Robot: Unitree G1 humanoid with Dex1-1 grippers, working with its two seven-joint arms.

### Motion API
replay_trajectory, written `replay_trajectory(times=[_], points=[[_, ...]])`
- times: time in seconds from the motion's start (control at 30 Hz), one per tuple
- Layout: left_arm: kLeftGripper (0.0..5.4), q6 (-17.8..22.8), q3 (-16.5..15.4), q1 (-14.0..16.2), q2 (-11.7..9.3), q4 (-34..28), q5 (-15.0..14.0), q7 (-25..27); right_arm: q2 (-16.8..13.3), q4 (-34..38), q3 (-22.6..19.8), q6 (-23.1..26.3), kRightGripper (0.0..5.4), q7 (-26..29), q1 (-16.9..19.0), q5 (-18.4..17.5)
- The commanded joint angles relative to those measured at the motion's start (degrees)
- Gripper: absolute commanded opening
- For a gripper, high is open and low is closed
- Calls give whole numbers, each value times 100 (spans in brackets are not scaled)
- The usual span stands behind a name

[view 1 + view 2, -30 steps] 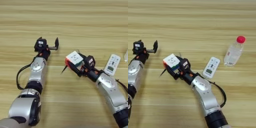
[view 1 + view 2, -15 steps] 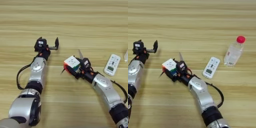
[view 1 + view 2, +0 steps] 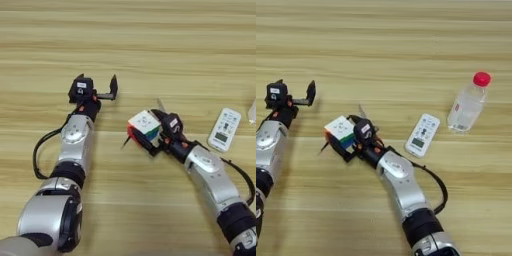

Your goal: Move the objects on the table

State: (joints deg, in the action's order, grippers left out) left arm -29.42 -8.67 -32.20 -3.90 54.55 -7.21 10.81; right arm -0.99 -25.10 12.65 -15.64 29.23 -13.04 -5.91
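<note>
My right gripper [image 3: 151, 133] is opening around the multicoloured puzzle cube [image 3: 143, 123], which sits on the table [image 3: 150, 45] near its middle. One black finger lies along the cube's right side and the other under its near edge. A thin black stick [image 3: 125, 143] pokes out from under the cube at the lower left. The white remote control [image 3: 423, 135] lies flat to the right of the cube. Further right stands the clear bottle with a red cap [image 3: 468, 102]. My left gripper [image 3: 97, 88] hangs open above the table at the left, holding nothing.
The far quarter of the wooden table shows only bare planks. My right forearm [image 3: 401, 185] slants from the lower right toward the cube, with a black cable looping beside it.
My right gripper has carried the cube slightly left and nearer to me, a little further from the remote. The left arm, remote and bottle have not moved.
</note>
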Motion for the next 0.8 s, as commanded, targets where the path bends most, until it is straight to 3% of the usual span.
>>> replay_trajectory(times=[0.03,0.13,0.4,0.6,0.8], points=[[540,-3,-2,-64,3,47,12,32,29,246,-206,-194,513,-94,-97,-79],[540,-8,-7,-71,-1,69,11,39,34,311,-468,-341,539,-249,-201,-182],[540,-33,3,-43,-3,49,16,84,-6,96,-1144,-654,539,-785,-542,-356],[540,-50,6,-9,-9,14,14,146,-6,-78,-1372,-703,539,-953,-681,-394],[540,-98,30,46,-18,-59,16,272,-115,-564,-1646,-891,539,-1416,-937,-213]])
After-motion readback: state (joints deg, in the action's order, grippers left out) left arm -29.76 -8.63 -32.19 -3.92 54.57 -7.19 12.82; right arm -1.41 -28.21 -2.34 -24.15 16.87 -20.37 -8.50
